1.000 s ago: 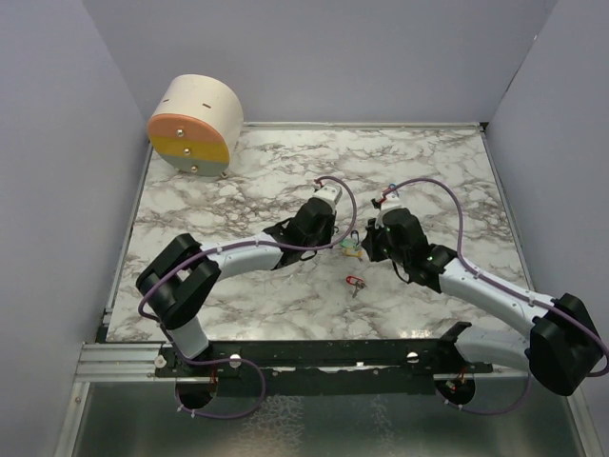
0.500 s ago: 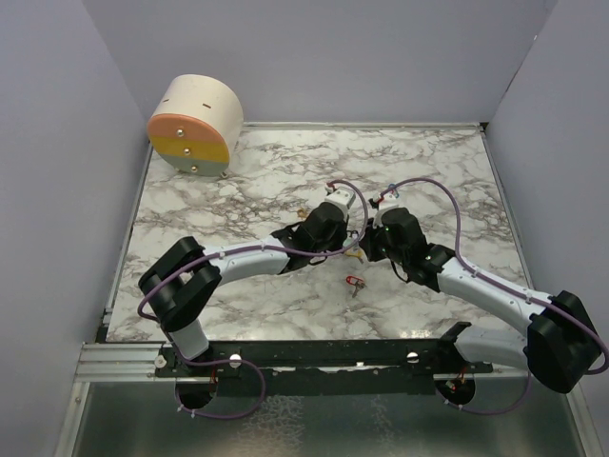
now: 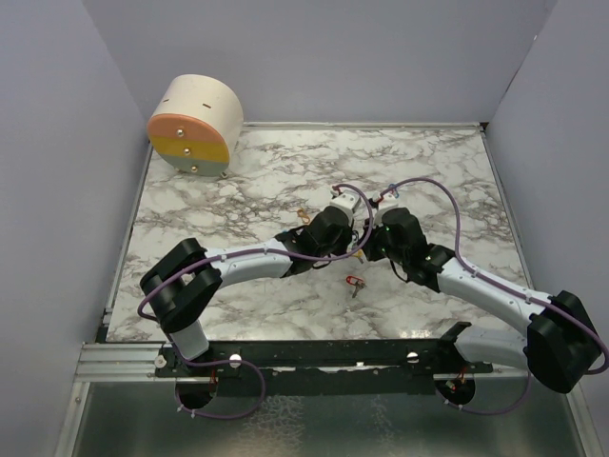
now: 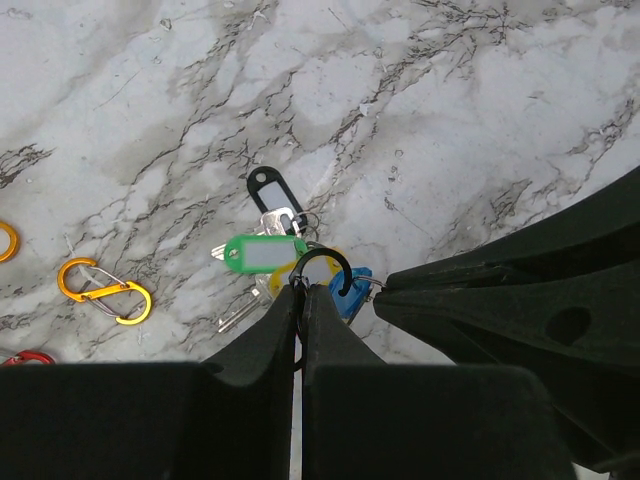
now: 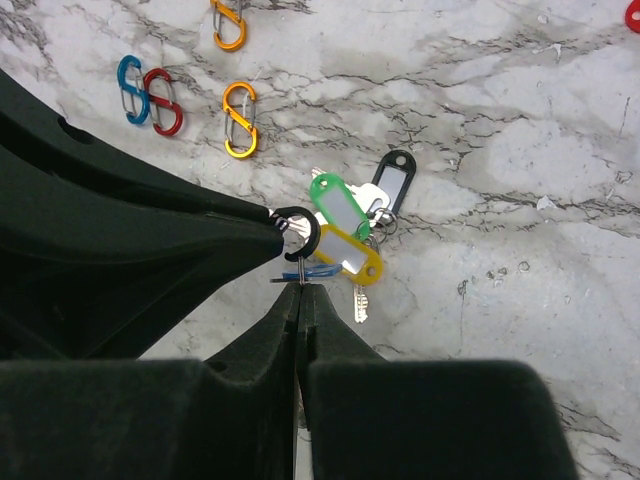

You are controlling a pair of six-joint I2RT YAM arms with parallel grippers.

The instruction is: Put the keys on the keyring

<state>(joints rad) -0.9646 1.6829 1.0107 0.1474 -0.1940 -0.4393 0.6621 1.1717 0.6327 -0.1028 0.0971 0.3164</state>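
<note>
1. Top cam: left gripper [image 3: 348,238] & right gripper [image 3: 367,244] meet tip to tip mid table [image 3: 238,190]; red key [image 3: 355,283] lies alone nearby
2. L wrist cam: left gripper [image 4: 302,292] squeezed tight on black ring [image 4: 322,262]; keys [image 4: 262,252] bunched just past it
3. R wrist cam: right gripper [image 5: 300,288] pinched tight on thin wire of the keys [image 5: 350,225], by blue tag [image 5: 312,270]

Robot lab enclosure, plain grey walls [image 3: 333,57], marble-patterned tabletop [image 3: 438,162], arms [image 3: 252,259] bolted to rail [image 3: 114,360]

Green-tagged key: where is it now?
Left wrist view, centre: the green-tagged key lies on the marble beside the black tag, just beyond the black keyring pinched by the left gripper.
</note>
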